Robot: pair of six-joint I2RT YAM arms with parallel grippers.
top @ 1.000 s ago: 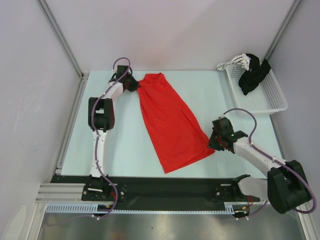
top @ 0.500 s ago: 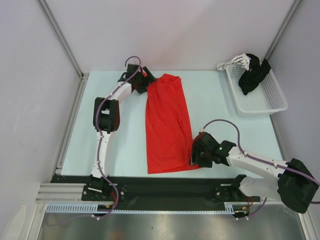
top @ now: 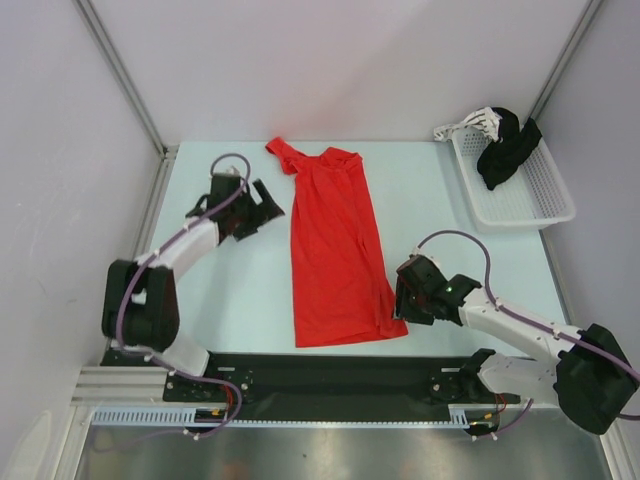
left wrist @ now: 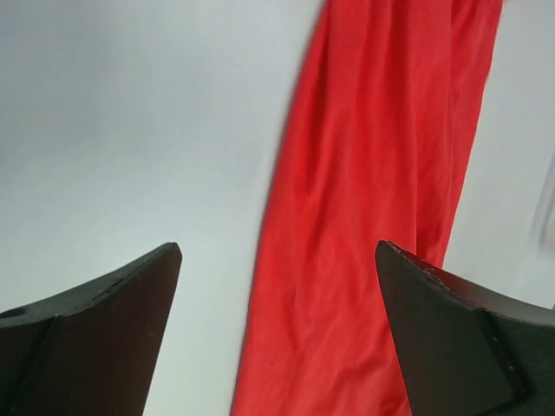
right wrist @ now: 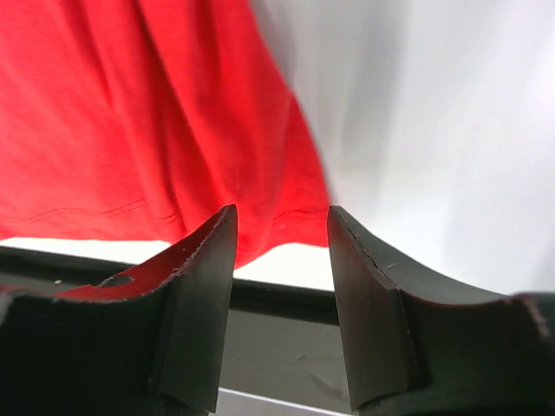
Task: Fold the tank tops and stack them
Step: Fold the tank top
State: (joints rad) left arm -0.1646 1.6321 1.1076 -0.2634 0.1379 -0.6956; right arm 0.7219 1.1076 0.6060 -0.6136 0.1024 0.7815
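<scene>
Bright, even, diffuse light fills the overhead view; shadows on the pale worktop are faint and short. Both wrist views are soft: the red tank top smears with blur toward 12 o'clock, while the dark fingers at 6 o'clock look sharper.

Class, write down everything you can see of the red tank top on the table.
Plain bright red, thin soft-looking fabric, faintly wrinkled lengthwise, the red tank top lies flat as a long narrow strip on the pale table, hem toward the near edge, one strap flopped left at the far end. The right gripper, open, sits at its near right corner, not gripping it.
</scene>
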